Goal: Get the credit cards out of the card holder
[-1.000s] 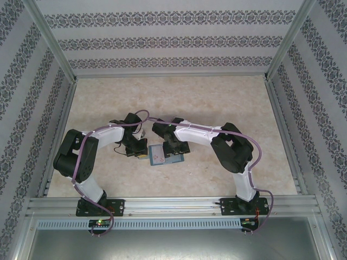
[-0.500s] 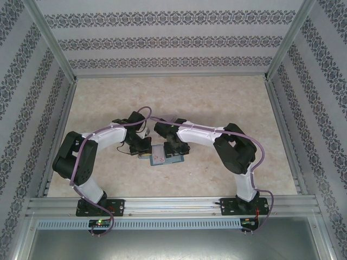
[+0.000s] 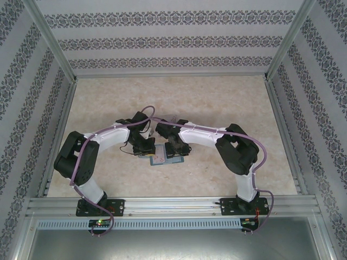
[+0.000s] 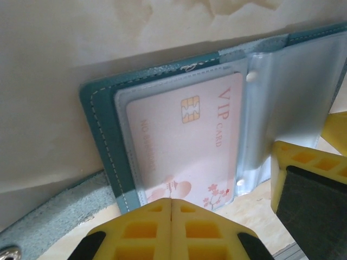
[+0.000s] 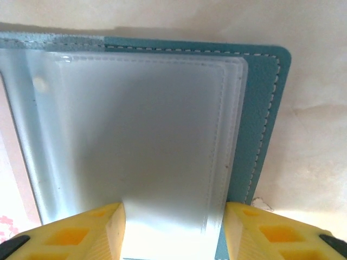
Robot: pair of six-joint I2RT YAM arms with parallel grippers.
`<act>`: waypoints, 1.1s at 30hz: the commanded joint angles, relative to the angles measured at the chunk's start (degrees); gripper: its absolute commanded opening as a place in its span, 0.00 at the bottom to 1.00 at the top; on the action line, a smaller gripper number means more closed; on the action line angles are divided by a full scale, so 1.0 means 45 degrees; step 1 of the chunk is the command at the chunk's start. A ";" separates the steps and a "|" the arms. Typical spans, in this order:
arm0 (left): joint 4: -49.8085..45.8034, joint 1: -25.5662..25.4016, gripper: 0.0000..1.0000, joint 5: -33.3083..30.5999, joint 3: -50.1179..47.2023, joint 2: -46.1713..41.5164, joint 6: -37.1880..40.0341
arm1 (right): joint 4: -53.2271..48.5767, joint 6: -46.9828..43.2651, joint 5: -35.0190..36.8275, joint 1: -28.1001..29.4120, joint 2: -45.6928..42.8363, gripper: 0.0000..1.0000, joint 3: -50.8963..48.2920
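Table (image 3: 217,103), open surface on every side. Card holder (image 4: 103,141) lies spread flat at centre, with the pink card (image 4: 184,146) sleeved in its left panel. Left gripper (image 4: 171,208) pressed together at the holder's near edge; right gripper (image 5: 173,216) spread astride the clear sleeve (image 5: 152,135).

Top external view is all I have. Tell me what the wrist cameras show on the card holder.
Observer: In the left wrist view a pale pink card with a gold chip sits in a clear pocket of the teal card holder.
Operator: Give me the left gripper.
Observer: The left gripper is shut, fingertips together at a short edge of that card.
Operator: Now the right one.
Observer: The right gripper is open, fingers either side of a frosted sleeve that looks empty.
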 commanded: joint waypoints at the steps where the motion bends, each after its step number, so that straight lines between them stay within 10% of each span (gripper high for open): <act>1: 0.0040 -0.0188 0.02 0.0042 0.0151 0.0434 -0.0017 | -0.0325 0.0124 0.0221 -0.0027 -0.0535 0.51 -0.0180; 33: -0.0203 -0.0191 0.01 -0.0720 -0.0081 0.0452 0.0216 | 0.0016 0.0044 -0.0552 -0.0118 -0.1506 0.44 0.0288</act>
